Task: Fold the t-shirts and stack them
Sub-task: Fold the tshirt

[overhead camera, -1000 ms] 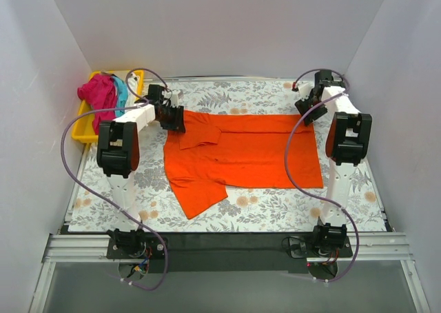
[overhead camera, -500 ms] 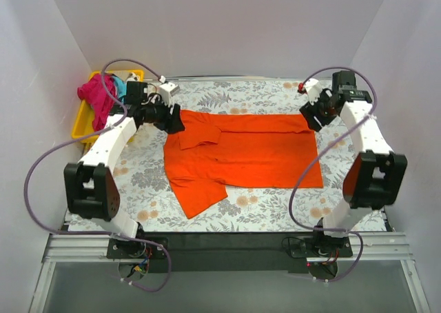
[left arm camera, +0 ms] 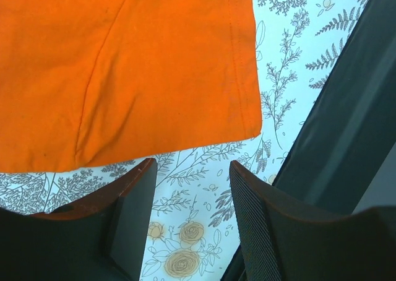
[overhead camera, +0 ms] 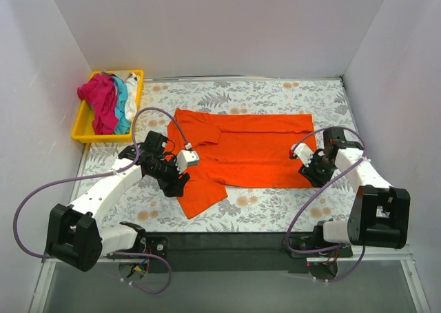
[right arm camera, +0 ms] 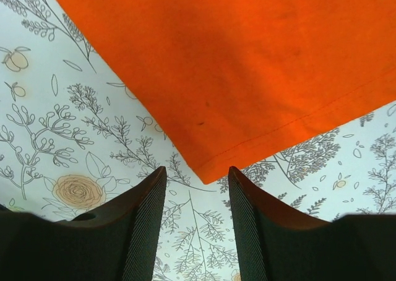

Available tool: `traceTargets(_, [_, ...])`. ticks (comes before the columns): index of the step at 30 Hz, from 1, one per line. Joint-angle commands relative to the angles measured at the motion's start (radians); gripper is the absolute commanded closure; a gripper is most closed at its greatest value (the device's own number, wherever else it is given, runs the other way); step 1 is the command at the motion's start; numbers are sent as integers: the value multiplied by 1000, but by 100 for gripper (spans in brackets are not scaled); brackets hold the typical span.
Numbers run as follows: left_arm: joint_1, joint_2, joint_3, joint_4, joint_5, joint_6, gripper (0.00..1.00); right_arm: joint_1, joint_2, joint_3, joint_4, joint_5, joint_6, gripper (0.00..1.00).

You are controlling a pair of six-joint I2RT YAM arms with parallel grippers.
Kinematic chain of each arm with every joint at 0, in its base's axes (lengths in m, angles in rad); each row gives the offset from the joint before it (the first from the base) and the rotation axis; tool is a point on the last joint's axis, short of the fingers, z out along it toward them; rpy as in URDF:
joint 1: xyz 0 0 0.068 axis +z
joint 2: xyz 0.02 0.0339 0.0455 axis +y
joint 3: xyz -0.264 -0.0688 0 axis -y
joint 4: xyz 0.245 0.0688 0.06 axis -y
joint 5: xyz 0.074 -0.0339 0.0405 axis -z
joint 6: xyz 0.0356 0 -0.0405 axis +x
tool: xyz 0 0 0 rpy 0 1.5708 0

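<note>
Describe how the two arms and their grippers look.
The left arm and right arm have white links, black joints and looping purple cables. The left gripper and right gripper each have two black fingers with finely ribbed inner faces.

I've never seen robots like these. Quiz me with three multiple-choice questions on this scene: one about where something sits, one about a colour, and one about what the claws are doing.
1. Where on the table is the yellow tray?
A) near right corner
B) far left corner
C) centre

2. What colour is the t-shirt spread flat?
A) orange
B) teal
C) white

3. How are the left gripper and right gripper?
A) both shut on cloth
B) one holds the tray
C) both open, holding nothing

Answers: 1 B, the top view shows the tray at the far left corner. 2 A, orange cloth covers the middle. 3 C, each wrist view shows a clear gap between the fingers, with nothing gripped.
</note>
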Motion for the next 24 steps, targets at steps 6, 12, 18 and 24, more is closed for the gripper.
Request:
traceTargets(6, [-83, 6, -40, 13, -60, 7, 50, 9, -32, -131, 140, 98, -133, 54])
traceTargets(12, [-152, 40, -51, 38, -85, -22, 49, 9, -18, -165, 206, 130, -130, 53])
traceTargets(18, [-203, 45, -61, 65, -103, -45, 49, 9, -54, -171, 226, 139, -130, 53])
traceTargets(24, [-281, 61, -80, 76, -126, -68, 49, 11, -5, -177, 237, 151, -134, 75])
